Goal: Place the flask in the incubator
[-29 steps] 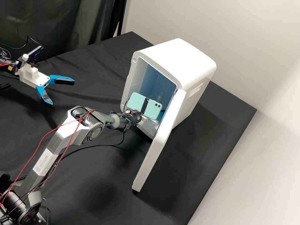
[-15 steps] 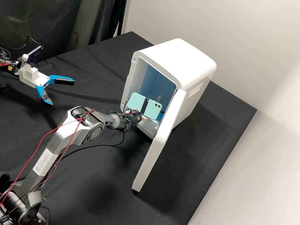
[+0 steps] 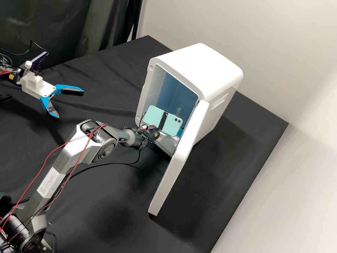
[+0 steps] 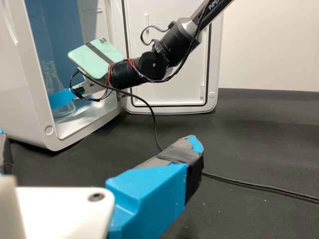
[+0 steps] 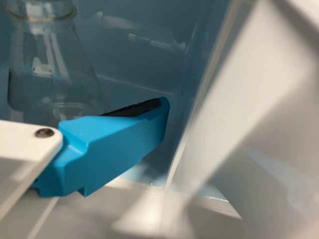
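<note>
While the left gripper (image 3: 69, 103) hangs wide open and empty, the right gripper (image 4: 64, 97), opened and holding nothing, has eased back a touch from the flask (image 5: 47, 64), which stands upright inside the incubator (image 3: 210, 70); placing looks done to me, withdrawal next.

The black bench (image 3: 105, 88) carries a white incubator (image 3: 210, 70) towards its far corner, door (image 3: 175, 165) hanging open, and a black cable (image 4: 249, 182) trailing across it.
</note>
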Controlling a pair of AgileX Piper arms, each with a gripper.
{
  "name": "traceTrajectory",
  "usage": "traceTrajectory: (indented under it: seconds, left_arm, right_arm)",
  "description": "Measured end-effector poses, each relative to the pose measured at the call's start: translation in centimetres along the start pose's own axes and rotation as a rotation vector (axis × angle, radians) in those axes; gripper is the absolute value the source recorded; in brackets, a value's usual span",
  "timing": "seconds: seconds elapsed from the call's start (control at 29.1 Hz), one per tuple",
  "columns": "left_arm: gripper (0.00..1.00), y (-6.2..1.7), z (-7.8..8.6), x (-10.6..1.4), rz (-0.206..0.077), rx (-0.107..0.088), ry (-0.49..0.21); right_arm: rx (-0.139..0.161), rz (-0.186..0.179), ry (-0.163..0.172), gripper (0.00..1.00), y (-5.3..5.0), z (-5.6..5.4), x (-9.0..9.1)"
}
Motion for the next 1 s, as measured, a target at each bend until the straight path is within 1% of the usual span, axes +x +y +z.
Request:
traceTrajectory:
  seconds: [0.55, 0.62, 0.72, 0.89, 0.96, 1.0]
  left_arm:
    - [1.00, 0.00, 0.00, 0.00, 0.000, 0.000, 0.000]
    - [1.00, 0.00, 0.00, 0.00, 0.000, 0.000, 0.000]
    - [1.00, 0.00, 0.00, 0.00, 0.000, 0.000, 0.000]
    - [1.00, 0.00, 0.00, 0.00, 0.000, 0.000, 0.000]
    - [1.00, 0.00, 0.00, 0.00, 0.000, 0.000, 0.000]
    - [1.00, 0.00, 0.00, 0.00, 0.000, 0.000, 0.000]
  right_arm:
    - [-0.004, -0.001, 0.001, 1.00, 0.14, 0.15, 0.00]
    - [0.000, -0.001, 0.001, 1.00, 0.14, 0.15, 0.00]
    - [0.019, 0.001, 0.002, 1.00, 0.21, 0.09, -0.02]
    - [0.022, 0.004, 0.007, 1.00, 0.41, -0.10, -0.10]
    - [0.033, 0.007, 0.008, 1.00, 0.53, -0.15, -0.14]
    - [0.033, 0.007, 0.008, 1.00, 0.53, -0.15, -0.14]
